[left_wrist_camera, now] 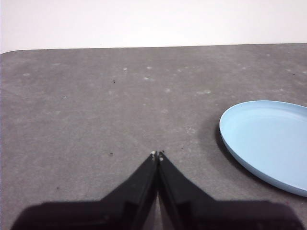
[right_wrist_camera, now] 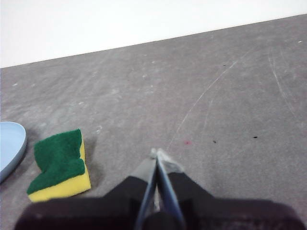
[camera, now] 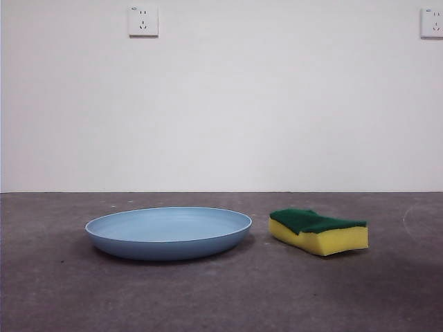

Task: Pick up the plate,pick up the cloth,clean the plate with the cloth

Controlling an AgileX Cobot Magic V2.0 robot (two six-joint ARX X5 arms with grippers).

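Observation:
The light-blue plate [camera: 168, 232] lies flat on the grey table, left of centre in the front view. The cloth, a yellow sponge with a dark green top [camera: 319, 231], lies just to its right, apart from it. My left gripper [left_wrist_camera: 157, 155] is shut and empty above bare table, with the plate [left_wrist_camera: 268, 143] off to one side. My right gripper [right_wrist_camera: 157, 153] is shut and empty, with the sponge [right_wrist_camera: 61, 165] and a sliver of the plate [right_wrist_camera: 9, 146] to its side. Neither arm shows in the front view.
The grey table [camera: 62, 290] runs back to a white wall with two sockets [camera: 142, 21]. Faint scratches mark the table [right_wrist_camera: 206, 96] near the right gripper.

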